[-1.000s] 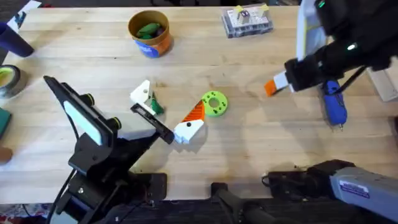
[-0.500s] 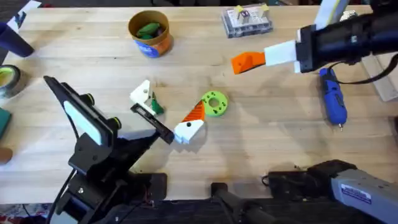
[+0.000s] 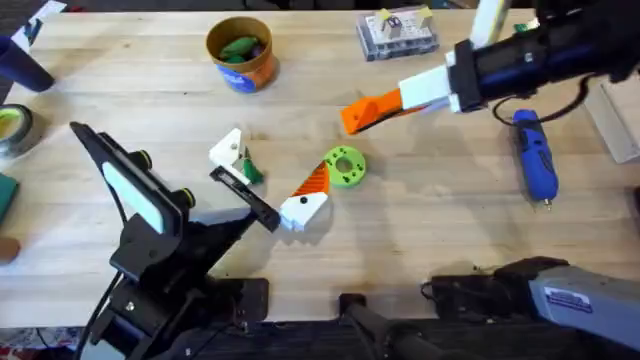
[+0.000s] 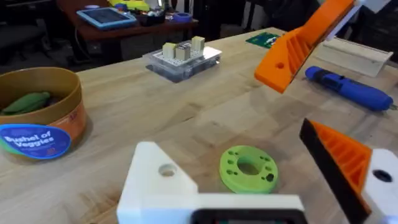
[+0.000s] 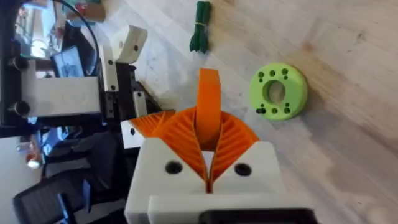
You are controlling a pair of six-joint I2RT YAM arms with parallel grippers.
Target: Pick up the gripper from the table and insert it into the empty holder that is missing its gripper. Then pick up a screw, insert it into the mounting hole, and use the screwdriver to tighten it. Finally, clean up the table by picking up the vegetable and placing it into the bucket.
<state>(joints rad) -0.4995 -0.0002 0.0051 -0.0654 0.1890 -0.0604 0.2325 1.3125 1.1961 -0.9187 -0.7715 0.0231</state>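
- The light wooden table (image 3: 420,240) has bare wood across its middle and along the near edge between the two arm bases, the widest open stretch lying between the green ring and the screwdriver.
- The left arm (image 3: 150,230) lies low at the table's lower left. Its black bar reaches toward the centre, carrying the empty holder (image 3: 227,148) on one side and a short orange-striped, white-based finger (image 3: 305,198) on the other. The two are spread well apart, with nothing between them.
- The right gripper (image 3: 455,85) reaches in from the upper right, above the table. Its ribbed orange pads (image 5: 180,134) are clamped on the gripper (image 3: 385,103), whose orange finger points toward the table's centre and hangs clear of the wood in the left wrist view.
- The bucket (image 3: 241,52) stands near the far edge with a green vegetable (image 3: 238,46) inside; its blue label reads "Bushel of Veggies".
- The blue screwdriver (image 3: 535,165) lies flat near the right edge, metal tip toward the near side, well apart from the other parts.
- A clear parts box (image 3: 397,34) sits at the far edge, behind the right gripper.
- A green ring (image 3: 345,166) with small holes lies beside the striped finger's orange end.
- A small dark green vegetable piece (image 3: 250,170) lies just beside the empty holder.
- A yellow-green tape roll (image 3: 14,128) sits at the left edge.
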